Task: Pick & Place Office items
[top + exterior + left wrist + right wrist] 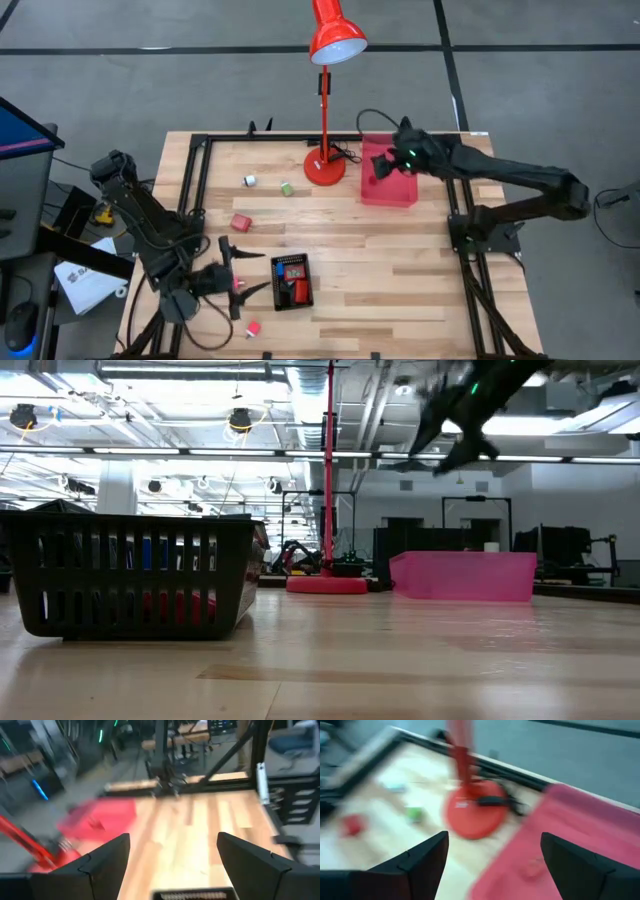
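High view, right end effector open, pink piece below

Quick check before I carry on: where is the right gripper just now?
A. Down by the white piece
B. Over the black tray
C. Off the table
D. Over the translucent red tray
D: in the high view the right gripper hangs open over the translucent red tray, beside the lamp base.

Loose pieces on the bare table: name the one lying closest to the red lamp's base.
The green piece. It lies just left of the lamp base; the white piece sits farther left, and the red block and pink piece lie nearer the front.
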